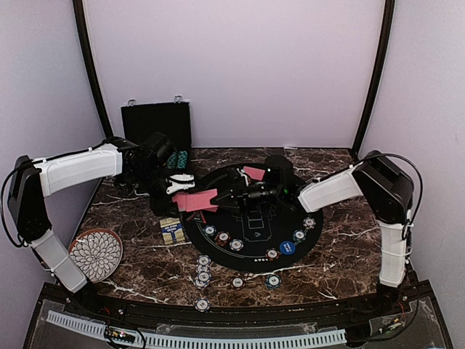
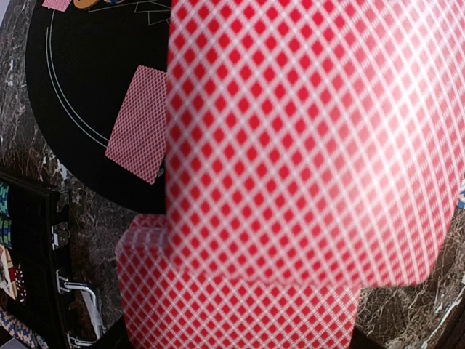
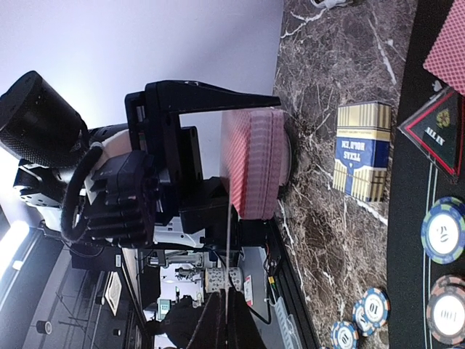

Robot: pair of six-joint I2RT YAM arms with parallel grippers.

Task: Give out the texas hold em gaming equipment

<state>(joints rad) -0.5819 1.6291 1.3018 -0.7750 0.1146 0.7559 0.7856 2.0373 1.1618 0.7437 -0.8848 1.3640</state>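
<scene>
- The left gripper (image 1: 190,195) is closed around a thick deck of red-backed cards (image 1: 195,201). It holds the deck above the left edge of the round black mat (image 1: 320,227).
- In the right wrist view the deck (image 3: 254,163) is seen from its side, pressed between the black fingers (image 3: 211,98) of the left gripper.
- In the left wrist view the red diamond pattern of a single card in front of the deck (image 2: 305,145) fills most of the picture, slightly blurred.
- The right gripper (image 1: 231,195) has its jaws shut and holds a single red-backed card. It points to the left over the mat, just beside the deck.
- One single card (image 1: 253,173) lies face down on the far part of the mat.
- A black triangle marker (image 3: 438,132) with a red edge lies on the mat near the card box (image 1: 170,231).
- Poker chips (image 1: 236,244) lie in a curved row along the near edge of the mat, with a blue button (image 1: 288,247) among them. More chips (image 1: 203,276) lie on the marble table (image 1: 341,265) in front of the mat.
- A black case (image 1: 155,123) stands open at the far left.
- A flower-patterned plate (image 1: 96,254) lies at the near left.
</scene>
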